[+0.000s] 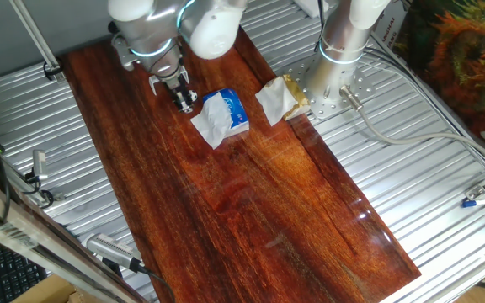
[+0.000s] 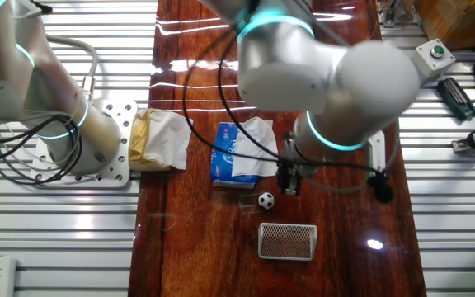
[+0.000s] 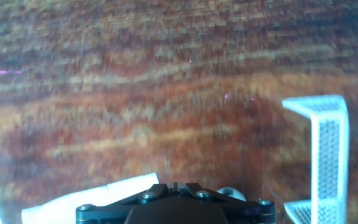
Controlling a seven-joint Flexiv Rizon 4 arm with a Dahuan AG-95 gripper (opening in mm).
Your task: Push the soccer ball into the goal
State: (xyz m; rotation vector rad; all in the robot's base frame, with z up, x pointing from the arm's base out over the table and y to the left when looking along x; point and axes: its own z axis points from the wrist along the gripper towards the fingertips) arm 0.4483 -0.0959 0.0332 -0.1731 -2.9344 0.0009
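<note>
I see the soccer ball [image 2: 265, 200] on the wood table [image 2: 188, 247], just beside the gripper [image 2: 288, 183] and near the goal [image 2: 287, 241] (jaws look closed together, gripping nothing), below the blue packet [image 2: 226, 154].

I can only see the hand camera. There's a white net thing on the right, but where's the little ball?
Observer: In the other fixed view the soccer ball lies on the table, between the blue packet and the goal.
Operator: Is it touching the net?
Observer: No, a strip of wood shows between them.
Operator: Is my hand near it?
Observer: Yes, the gripper hangs right beside the ball, on the side away from the goal.
</note>
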